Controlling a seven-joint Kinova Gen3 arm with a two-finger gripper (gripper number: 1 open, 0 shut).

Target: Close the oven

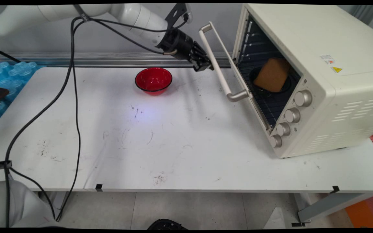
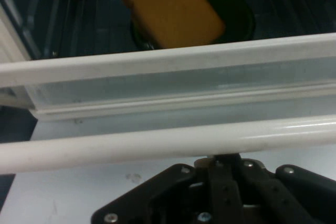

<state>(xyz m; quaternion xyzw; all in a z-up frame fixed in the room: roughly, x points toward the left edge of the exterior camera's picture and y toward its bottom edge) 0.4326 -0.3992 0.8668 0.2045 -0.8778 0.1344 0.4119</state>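
- White tabletop (image 1: 180, 145), scuffed with dark marks, runs to a grey wall with a metal rail along its foot.
- Cream-coloured metal toaster oven (image 1: 329, 81) stands at the table's right end; four round knobs down its front corner.
- Oven's glass door (image 1: 238, 77) hangs partly open, its long white bar handle (image 1: 220, 66) facing the arm.
- Black two-finger gripper (image 1: 206, 66) is up against the bar handle near its upper half; hand view shows the bar (image 2: 168, 145) lying across just above the linkage.
- The pincer is closed, and does not grip the bar.
- Inside the oven: orange-brown sponge-like block (image 1: 272, 75) tilted on a dark round dish (image 1: 285, 87) on the wire rack.
- Glossy red bowl (image 1: 153, 80) sits upright on the table, left of and below the gripper, well apart from the oven.
- Black cables (image 1: 73, 97) droop from the arm over the table's left side.
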